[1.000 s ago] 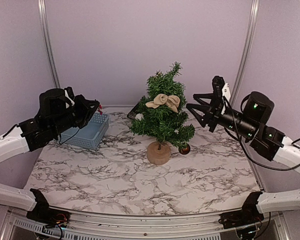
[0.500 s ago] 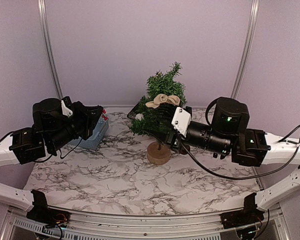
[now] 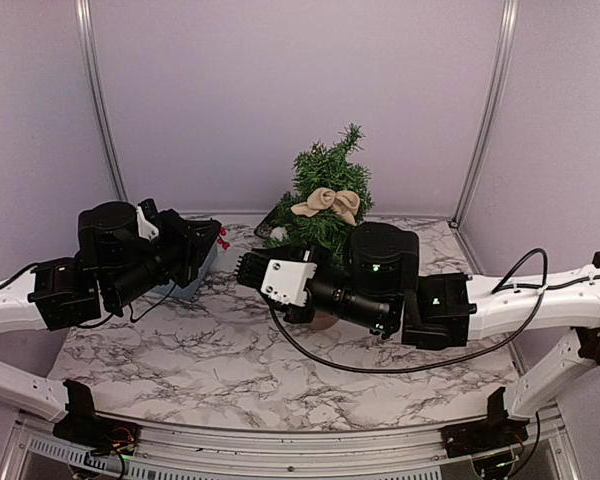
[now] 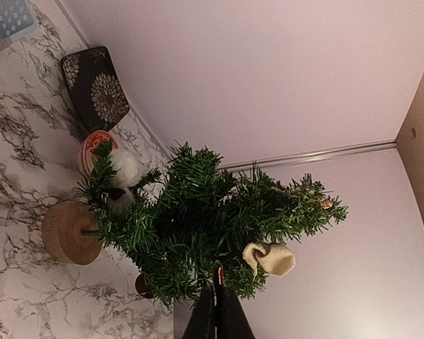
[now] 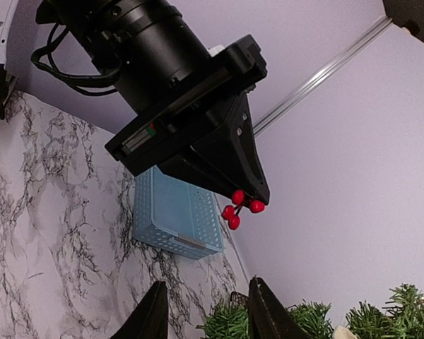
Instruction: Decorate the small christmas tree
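The small christmas tree [image 3: 325, 175] stands at the back middle with a beige bow [image 3: 327, 202] on it. In the left wrist view the tree [image 4: 198, 212] lies sideways, with a white ball [image 4: 126, 168] and its tan stump [image 4: 71, 232]. My left gripper [image 3: 208, 243] is shut on a sprig of red berries [image 5: 240, 208], held in the air left of the tree. My right gripper [image 3: 243, 268] reaches across in front of the tree and points at the berries. Its fingers [image 5: 152, 314] are apart with nothing between them.
A blue perforated basket [image 5: 175, 215] sits on the marble table [image 3: 230, 370] behind the left gripper. A dark patterned pouch [image 4: 95, 85] and an orange-and-white round thing [image 4: 95, 148] lie behind the tree. A brown ball [image 4: 143, 284] hangs low on it.
My right arm has swung from the right side across the front of the tree toward the left gripper. My left gripper has moved a little toward the tree with the berries.
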You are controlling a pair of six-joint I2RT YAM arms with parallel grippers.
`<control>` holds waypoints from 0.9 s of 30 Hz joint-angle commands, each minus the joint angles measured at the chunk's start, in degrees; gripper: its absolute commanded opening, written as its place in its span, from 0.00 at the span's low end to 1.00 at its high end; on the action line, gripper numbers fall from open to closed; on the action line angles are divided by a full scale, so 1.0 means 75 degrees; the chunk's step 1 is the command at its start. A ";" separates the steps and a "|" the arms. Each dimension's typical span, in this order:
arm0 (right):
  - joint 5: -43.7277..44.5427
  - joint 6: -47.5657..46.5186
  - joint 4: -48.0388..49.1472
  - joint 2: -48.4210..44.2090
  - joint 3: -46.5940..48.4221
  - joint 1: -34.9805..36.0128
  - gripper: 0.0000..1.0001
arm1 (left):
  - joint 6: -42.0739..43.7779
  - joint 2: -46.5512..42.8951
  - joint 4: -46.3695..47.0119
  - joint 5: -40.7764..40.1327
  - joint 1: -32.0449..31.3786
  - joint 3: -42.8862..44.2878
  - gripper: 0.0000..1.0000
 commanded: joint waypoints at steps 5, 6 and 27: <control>0.0793 -0.0574 0.1156 0.0469 0.0435 0.0052 0.33 | -0.0073 0.0152 0.0619 0.0473 -0.0103 0.0067 0.00; 0.0863 -0.0601 0.1236 0.0529 0.0461 0.0052 0.33 | -0.0069 0.0157 0.0710 0.0519 -0.0112 0.0044 0.00; 0.1162 -0.0850 0.1647 0.0979 0.0739 0.0052 0.12 | -0.0005 0.0272 0.0938 0.0857 -0.0174 0.0058 0.00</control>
